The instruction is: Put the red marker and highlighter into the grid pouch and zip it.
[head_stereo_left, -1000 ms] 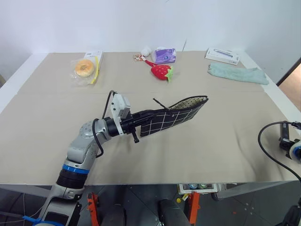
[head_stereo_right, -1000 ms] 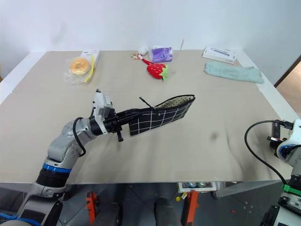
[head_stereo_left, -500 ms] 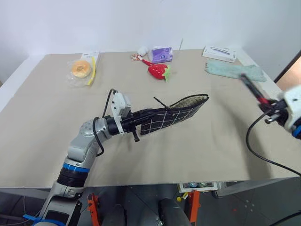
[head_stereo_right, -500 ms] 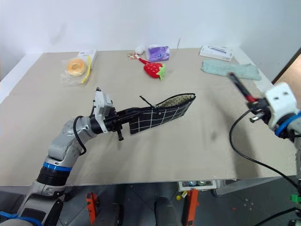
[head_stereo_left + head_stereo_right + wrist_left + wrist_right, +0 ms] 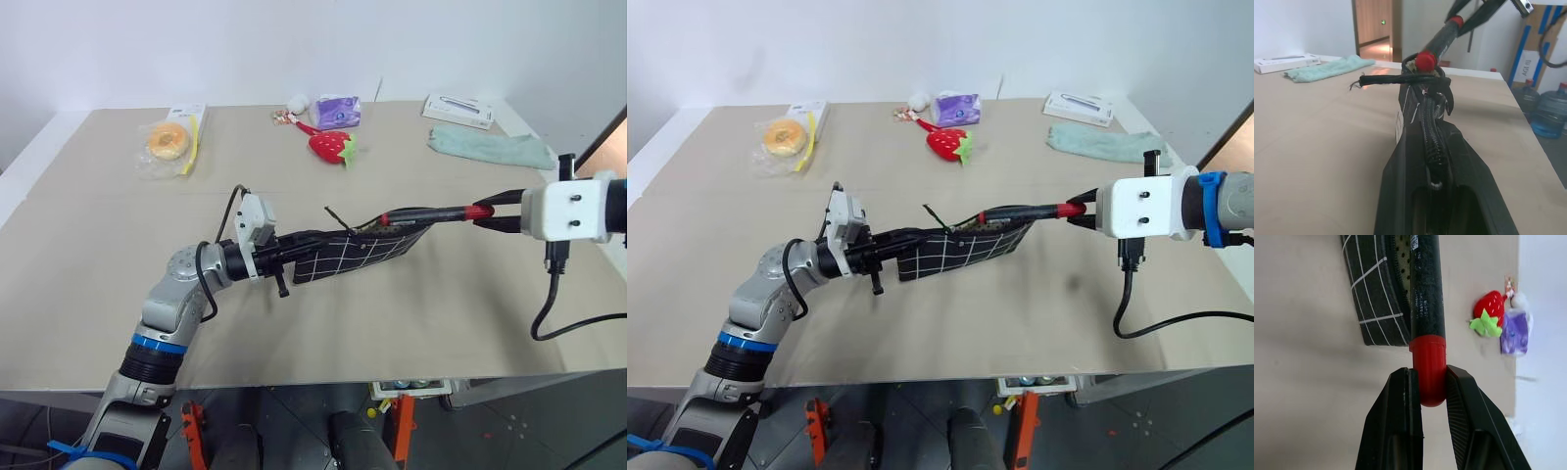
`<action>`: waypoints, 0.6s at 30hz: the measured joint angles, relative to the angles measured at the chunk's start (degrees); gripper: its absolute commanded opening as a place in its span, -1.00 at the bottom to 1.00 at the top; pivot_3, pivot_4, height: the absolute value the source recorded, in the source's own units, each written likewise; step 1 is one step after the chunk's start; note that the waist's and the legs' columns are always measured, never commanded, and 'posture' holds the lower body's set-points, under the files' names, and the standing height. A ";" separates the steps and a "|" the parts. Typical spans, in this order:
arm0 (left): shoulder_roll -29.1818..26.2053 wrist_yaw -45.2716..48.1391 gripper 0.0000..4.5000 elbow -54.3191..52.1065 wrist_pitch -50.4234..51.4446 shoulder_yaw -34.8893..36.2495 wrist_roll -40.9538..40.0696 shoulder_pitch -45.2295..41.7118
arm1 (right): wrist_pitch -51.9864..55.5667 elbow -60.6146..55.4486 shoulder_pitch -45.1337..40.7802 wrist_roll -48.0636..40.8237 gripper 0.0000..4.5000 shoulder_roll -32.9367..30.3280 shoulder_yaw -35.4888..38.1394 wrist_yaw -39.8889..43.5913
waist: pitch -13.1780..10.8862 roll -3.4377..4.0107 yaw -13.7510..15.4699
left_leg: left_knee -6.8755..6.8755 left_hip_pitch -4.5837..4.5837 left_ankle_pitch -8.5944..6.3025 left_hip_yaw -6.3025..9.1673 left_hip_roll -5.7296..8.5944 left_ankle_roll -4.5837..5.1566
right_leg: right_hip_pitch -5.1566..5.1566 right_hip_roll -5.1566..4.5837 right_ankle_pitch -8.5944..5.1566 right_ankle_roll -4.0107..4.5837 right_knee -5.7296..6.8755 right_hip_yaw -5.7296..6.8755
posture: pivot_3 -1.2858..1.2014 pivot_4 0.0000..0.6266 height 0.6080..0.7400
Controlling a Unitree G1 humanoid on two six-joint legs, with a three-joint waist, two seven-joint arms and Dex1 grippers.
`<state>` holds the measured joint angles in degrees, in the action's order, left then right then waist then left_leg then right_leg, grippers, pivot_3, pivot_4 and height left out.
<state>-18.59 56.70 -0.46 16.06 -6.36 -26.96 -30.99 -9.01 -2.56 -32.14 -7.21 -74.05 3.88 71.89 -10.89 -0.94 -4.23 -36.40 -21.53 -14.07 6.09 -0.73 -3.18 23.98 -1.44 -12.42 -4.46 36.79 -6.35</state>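
The left tool (image 5: 284,257) was clamped on the closed end of the grid pouch (image 5: 358,250), holding it above the middle of the worktop (image 5: 98,255). The right tool (image 5: 1425,387) pinched the red marker (image 5: 431,211) by its glossy red end, black half entering the pouch mouth. The soft fabric could sag or fold, so the smooth, slim marker might catch on the zipper or slip out.
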 measured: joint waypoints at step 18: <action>0.57 0.02 -1.00 0.01 -0.02 -0.32 0.58 0.00 | -1.33 -3.26 -4.67 8.43 -0.82 8.87 -8.54 -1.85 | -0.01 0.02 0.12 | -0.02 0.00 0.00 -0.02 0.02 -0.01 | 0.00 -0.04 0.02 0.03 0.02 -0.01 | 0.03 -0.52 1.00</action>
<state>-18.03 56.72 -0.45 16.04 -6.68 -26.37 -31.00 -10.34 -5.82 -36.81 1.22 -65.19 -4.67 70.05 -10.90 -0.92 -4.11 -36.42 -21.52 -14.07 6.07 -0.71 -3.19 23.97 -1.48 -12.40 -4.44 36.81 -6.35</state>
